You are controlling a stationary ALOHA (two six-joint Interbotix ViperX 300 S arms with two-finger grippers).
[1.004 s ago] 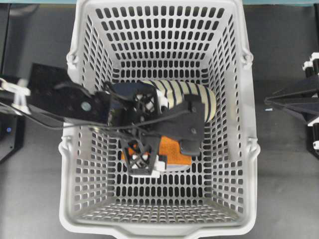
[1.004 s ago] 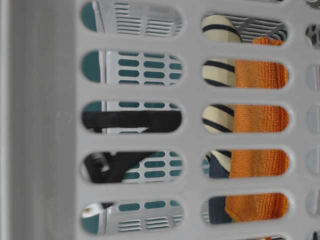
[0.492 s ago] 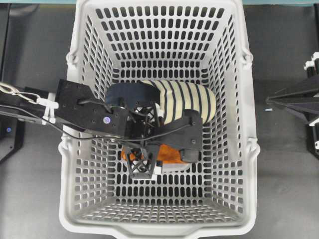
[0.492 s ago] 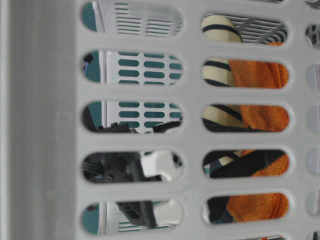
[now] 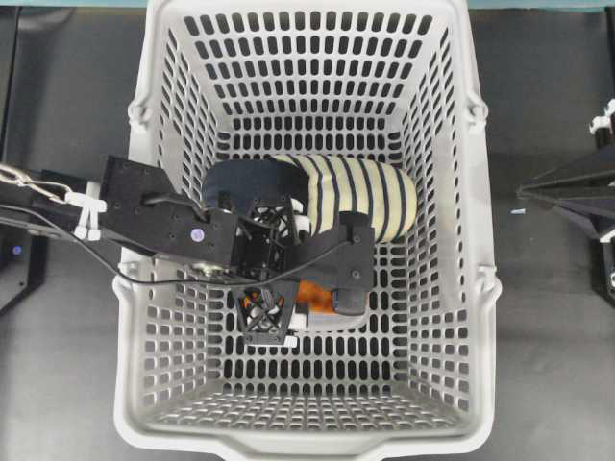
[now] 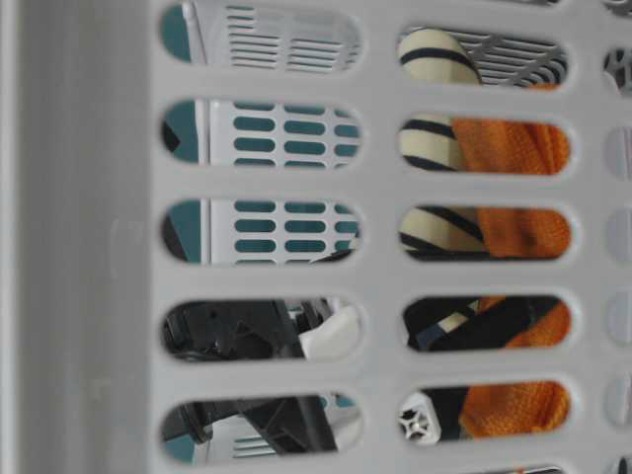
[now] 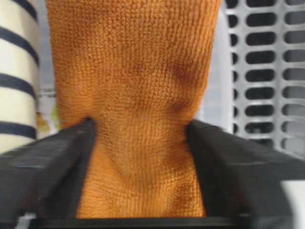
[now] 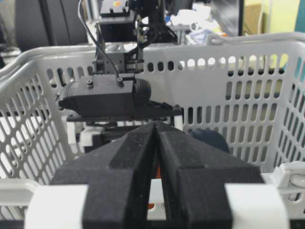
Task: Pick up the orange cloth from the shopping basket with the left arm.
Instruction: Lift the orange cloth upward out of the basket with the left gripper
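The orange cloth [image 5: 315, 296] lies on the floor of the light-grey shopping basket [image 5: 485, 288], mostly hidden under my left arm. In the left wrist view the orange cloth [image 7: 133, 71] is pinched into a narrow neck between the two black fingers. My left gripper [image 5: 293, 283] is down inside the basket and shut on the cloth [image 6: 513, 148]. My right gripper [image 5: 524, 197] is shut and empty outside the basket's right wall, and its tips [image 8: 156, 129] touch.
A cream cloth with dark stripes [image 5: 365, 192] and a dark navy item [image 5: 240, 178] lie just behind the orange cloth. A white flat object [image 5: 332, 320] pokes out under it. The basket walls [image 8: 214, 52] rise on all sides.
My left gripper has dropped lower into the basket and its fingers have drawn together on the orange cloth, bunching it. Less orange shows from above. The right arm has not moved.
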